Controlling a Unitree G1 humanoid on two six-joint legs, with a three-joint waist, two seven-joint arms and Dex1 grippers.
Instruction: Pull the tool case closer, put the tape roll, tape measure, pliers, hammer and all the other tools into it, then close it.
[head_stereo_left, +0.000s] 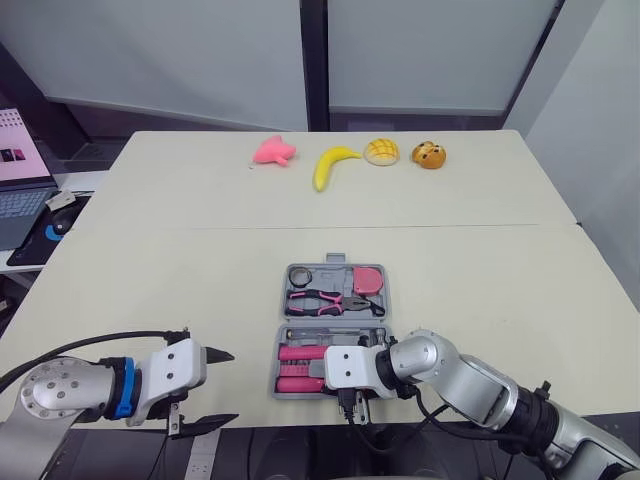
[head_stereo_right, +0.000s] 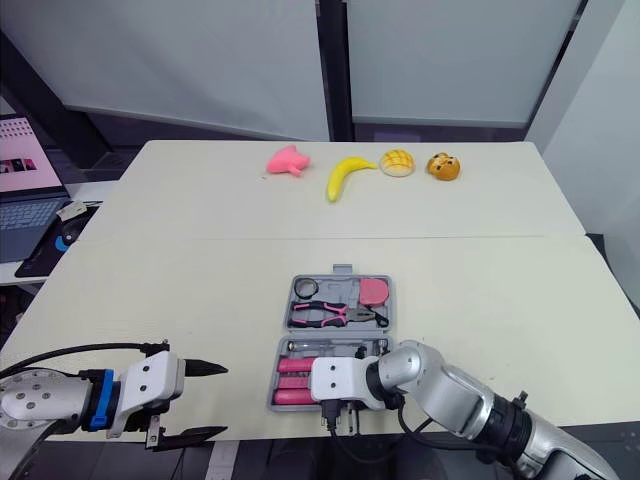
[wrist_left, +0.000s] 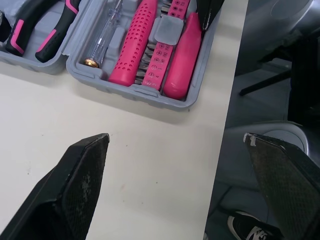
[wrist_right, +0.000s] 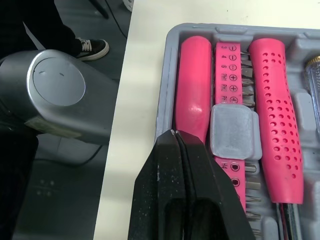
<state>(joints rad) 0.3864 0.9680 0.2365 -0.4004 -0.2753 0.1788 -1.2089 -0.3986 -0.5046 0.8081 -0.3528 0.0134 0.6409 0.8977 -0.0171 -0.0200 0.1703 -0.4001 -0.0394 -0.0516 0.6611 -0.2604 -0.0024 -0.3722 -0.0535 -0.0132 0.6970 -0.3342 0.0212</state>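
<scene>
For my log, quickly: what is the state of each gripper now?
Left gripper: open, empty.
Right gripper: shut, empty, tips over the tool case.

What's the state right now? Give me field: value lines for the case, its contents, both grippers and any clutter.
case: tool case open, near the front edge of the table
contents: pliers in far half; pink handles and bit strip in near half
right gripper: shut, tips over the smooth pink handle; contact unclear
left gripper: open, left of the case, apart from it
clutter: banana and pink toy at far side; laptop off to the left
</scene>
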